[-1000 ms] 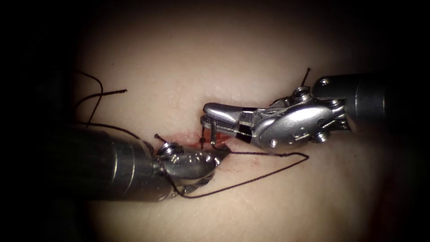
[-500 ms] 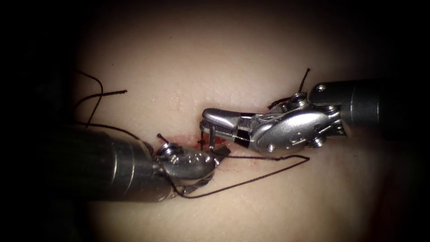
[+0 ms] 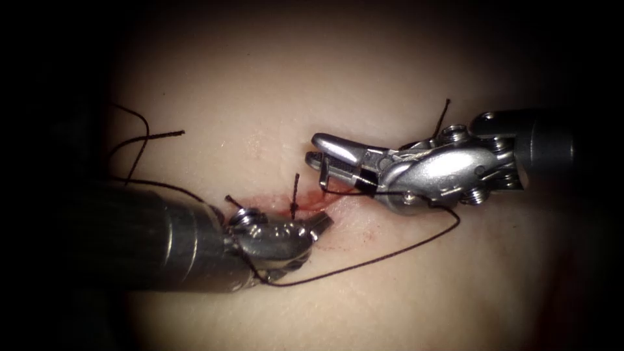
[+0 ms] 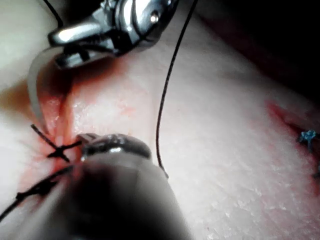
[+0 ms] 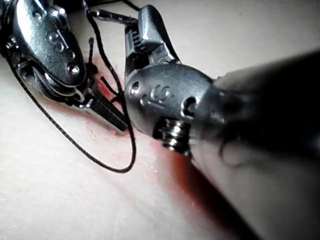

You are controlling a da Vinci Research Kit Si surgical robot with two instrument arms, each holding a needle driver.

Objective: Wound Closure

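My right tool (image 3: 316,150) is shut on the curved needle (image 3: 324,174) near its upper end. The needle (image 4: 34,87) hangs down from the jaws over the red cut (image 3: 305,203). Its lower end is just at the cut's right edge; whether it still touches the tissue (image 3: 390,292) is unclear. Dark thread (image 3: 416,242) trails from that end, crosses in front of the right tool and loops back beneath the left tool's wrist. My left tool (image 3: 320,223) lies with jaws shut against the tissue at the cut, nothing seen between them. The left tool (image 5: 112,116) and right tool (image 5: 135,30) lie close together.
A tied stitch with short upright tails (image 3: 294,192) sits on the cut beside the left tool, another tail (image 3: 231,200) by its wrist. A cut end (image 3: 442,116) sticks up behind the right tool. Loose thread (image 3: 140,140) curls on the tissue at far left.
The right tool has risen and moved right with the needle, lifting it away from the cut and dragging the thread loop after it. The left tool has stayed in place.
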